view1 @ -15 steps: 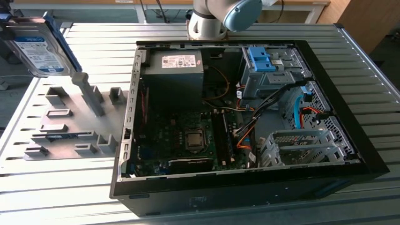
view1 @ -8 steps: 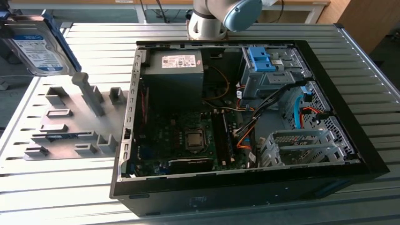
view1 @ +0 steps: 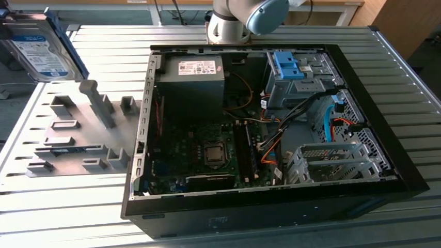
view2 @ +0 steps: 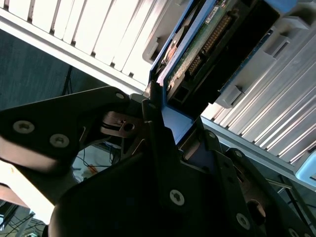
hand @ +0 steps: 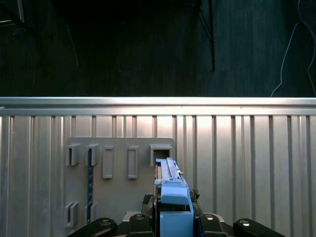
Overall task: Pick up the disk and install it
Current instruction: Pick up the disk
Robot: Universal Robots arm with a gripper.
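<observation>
The disk (view1: 34, 49), a silver drive with a blue-and-white label in a blue carrier, hangs in the air at the exterior view's far left, above the grey fixture plate (view1: 76, 134). In the first wrist view the disk (hand: 170, 190) stands edge-on between the black fingers, with my gripper (hand: 173, 219) shut on its blue carrier. The second wrist view shows the same grip from close by: the gripper (view2: 173, 121) clamps the carrier's blue edge, and the disk's (view2: 207, 37) circuit board and connector side face the camera.
An open black computer case (view1: 386, 134) lies on the slatted metal table (view1: 386, 57). Inside it are a power supply (view1: 196, 77), a blue-latched drive bay (view1: 289, 64) and a metal cage (view1: 331, 160). The fixture plate (hand: 118, 187) carries several upright holders.
</observation>
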